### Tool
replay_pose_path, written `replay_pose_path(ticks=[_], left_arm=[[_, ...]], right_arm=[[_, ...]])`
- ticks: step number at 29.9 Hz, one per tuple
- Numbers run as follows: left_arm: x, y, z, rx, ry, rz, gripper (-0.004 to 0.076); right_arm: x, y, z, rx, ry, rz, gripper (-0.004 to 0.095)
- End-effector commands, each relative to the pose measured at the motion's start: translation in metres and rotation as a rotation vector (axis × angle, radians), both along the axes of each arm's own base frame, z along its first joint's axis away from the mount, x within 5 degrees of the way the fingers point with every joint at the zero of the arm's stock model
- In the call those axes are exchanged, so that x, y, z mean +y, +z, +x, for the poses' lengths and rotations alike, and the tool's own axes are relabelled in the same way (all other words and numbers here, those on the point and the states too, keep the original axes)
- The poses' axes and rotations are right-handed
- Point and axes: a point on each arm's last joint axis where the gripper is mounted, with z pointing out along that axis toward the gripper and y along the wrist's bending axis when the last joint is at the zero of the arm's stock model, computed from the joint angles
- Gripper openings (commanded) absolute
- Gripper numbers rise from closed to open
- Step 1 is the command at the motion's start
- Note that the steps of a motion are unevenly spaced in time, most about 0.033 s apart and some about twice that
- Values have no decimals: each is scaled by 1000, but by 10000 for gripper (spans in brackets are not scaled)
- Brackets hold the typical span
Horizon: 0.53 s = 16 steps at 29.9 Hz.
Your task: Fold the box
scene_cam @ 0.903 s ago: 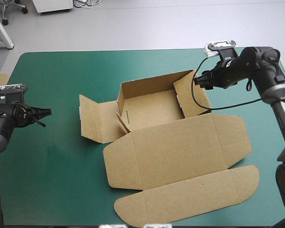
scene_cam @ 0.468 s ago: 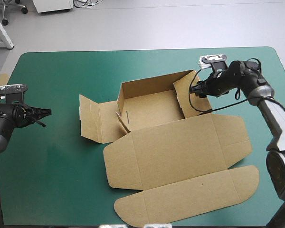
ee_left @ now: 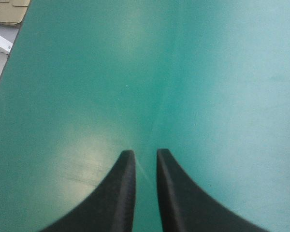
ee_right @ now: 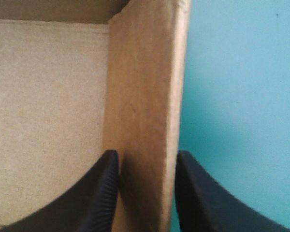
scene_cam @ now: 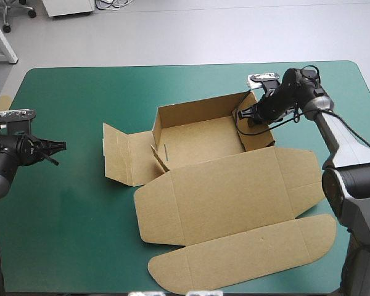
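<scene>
- Two hands are over the teal-green desk [scene_cam: 80,92], well apart from each other.
- The box [scene_cam: 228,191] lies around the desk's centre, a brown open tray. Its far wall and right wall stand up, and its lid is spread flat toward 5 o'clock.
- The tray's side flap [scene_cam: 120,154] at 9 o'clock is still laid out on the cover, only slightly raised.
- The right hand [scene_cam: 242,113] is at the tray's right wall, toward 2 o'clock on the desk.
- In the right wrist view, that hand [ee_right: 147,154] has narrowed onto the wall [ee_right: 145,87]. One black finger is on the tray side and the other on the outside (the board fills the gap).
- The tray's floor [ee_right: 43,106] lies just beside the inner finger.
- The left hand [scene_cam: 60,145] hangs at 9 o'clock near the desk's edge, pointing toward the box and clear of it.
- From its own wrist camera, the left hand [ee_left: 143,152] holds nothing. Its fingers are only a narrow slot apart over bare cover [ee_left: 208,72].
- Spare board [ee_left: 9,12] shows at the desk's left edge.
</scene>
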Motion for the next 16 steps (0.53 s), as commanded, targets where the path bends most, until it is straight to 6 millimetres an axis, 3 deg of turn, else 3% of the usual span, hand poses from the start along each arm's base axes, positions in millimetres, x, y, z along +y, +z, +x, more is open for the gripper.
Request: replay_pose_path(ticks=[1, 4, 9, 16], left_arm=[[-2, 19, 0, -86, -17, 24, 114], [-2, 18, 0, -84, -16, 24, 114], [-2, 18, 0, -81, -16, 28, 114], [-2, 18, 0, -77, -26, 36, 114]], right_arm=[[0, 24, -2, -7, 36, -4, 144], [-3, 19, -1, 11, 50, -47, -22], [-10, 30, 0, -43, 3, -114, -7], [-17, 83, -16, -208, -37, -57, -15]])
